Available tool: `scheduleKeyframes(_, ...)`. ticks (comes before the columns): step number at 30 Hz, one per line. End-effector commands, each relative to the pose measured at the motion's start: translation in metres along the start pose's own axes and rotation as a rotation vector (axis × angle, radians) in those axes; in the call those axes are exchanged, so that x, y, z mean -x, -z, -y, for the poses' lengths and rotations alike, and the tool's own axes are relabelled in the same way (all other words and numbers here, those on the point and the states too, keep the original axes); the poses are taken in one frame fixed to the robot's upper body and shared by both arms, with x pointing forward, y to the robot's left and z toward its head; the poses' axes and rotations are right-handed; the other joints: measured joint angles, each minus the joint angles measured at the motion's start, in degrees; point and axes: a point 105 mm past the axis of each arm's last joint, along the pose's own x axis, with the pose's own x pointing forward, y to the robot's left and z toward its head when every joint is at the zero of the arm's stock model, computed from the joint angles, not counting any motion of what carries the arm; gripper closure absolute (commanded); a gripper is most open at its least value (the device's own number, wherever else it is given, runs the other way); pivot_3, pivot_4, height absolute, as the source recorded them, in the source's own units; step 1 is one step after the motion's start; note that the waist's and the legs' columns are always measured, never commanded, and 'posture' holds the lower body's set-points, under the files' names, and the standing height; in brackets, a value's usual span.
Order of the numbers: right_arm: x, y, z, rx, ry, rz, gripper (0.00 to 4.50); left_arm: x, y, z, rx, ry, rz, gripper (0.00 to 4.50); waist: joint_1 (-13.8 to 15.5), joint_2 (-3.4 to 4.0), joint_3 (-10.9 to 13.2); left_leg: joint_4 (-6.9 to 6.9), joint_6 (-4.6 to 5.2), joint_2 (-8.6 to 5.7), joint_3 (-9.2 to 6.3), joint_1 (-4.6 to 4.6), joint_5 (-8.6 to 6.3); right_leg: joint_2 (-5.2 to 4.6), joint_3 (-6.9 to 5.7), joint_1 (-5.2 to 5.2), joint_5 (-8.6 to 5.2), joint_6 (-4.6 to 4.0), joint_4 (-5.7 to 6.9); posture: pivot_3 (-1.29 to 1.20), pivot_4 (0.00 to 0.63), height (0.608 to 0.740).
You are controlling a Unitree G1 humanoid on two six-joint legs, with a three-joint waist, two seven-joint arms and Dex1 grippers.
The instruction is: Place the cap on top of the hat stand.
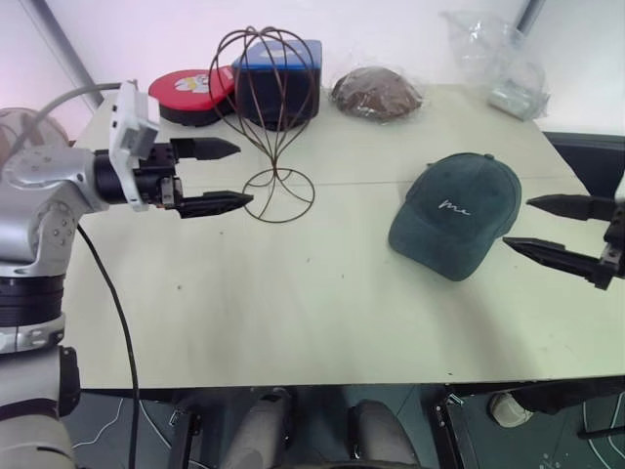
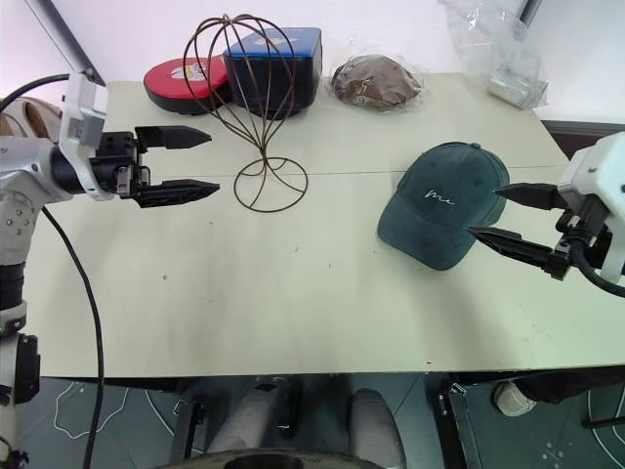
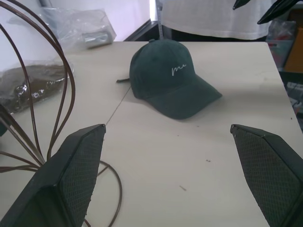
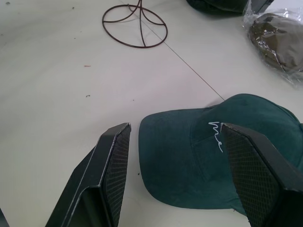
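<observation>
The cap lies flat on the table, off to the right of the hat stand. Nothing is done yet. Both the right gripper and left gripper are open and empty. The right one must grab the cap.

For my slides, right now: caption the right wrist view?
Open right hand poised at the cap brim, hat stand base beyond.

The table is overlooked from the head (a stereo pair); close wrist views share the cap.
</observation>
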Motion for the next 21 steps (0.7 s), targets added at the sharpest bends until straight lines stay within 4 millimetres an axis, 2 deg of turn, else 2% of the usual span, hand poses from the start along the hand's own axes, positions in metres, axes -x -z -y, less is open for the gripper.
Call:
scheduleKeyframes(1, 0.006, -0.012, 0.002, 0.050, 0.041, 0.023, 1.43, 0.001, -0.008, 0.003, -0.027, 0.001, 0.025, 0.06, 0.0, 0.00, 0.0, 0.00, 0.00, 0.00, 0.00, 0.00, 0.00, 0.00, 0.00, 0.00, 0.00, 0.00, 0.00, 0.00, 0.150, 0.740)
scheduleKeyframes(11, 0.003, -0.013, -0.001, 0.053, 0.055, 0.011, 1.43, -0.002, -0.002, 0.007, 0.000, 0.008, 0.032, 0.06, 0.0, 0.00, 0.0, 0.00, 0.00, 0.00, 0.00, 0.00, 0.00, 0.00, 0.00, 0.00, 0.00, 0.00, 0.00, 0.00, 0.150, 0.740)
scheduleKeyframes(16, 0.002, -0.006, 0.004, 0.109, 0.121, -0.032, 1.43, -0.006, 0.000, 0.011, 0.012, 0.018, 0.036, 0.06, 0.0, -0.01, 0.0, 0.01, 0.00, 0.00, 0.00, -0.01, 0.00, 0.00, -0.01, 0.00, 0.00, 0.00, 0.00, 0.00, 0.150, 0.740)
scheduleKeyframes(21, -0.009, 0.013, -0.011, 0.172, 0.113, -0.115, 1.43, -0.010, 0.005, 0.013, 0.027, 0.022, 0.041, 0.06, 0.0, -0.01, 0.0, 0.00, 0.00, 0.00, -0.01, 0.00, 0.00, 0.00, -0.01, 0.00, 0.00, 0.00, 0.00, 0.00, 0.150, 0.740)
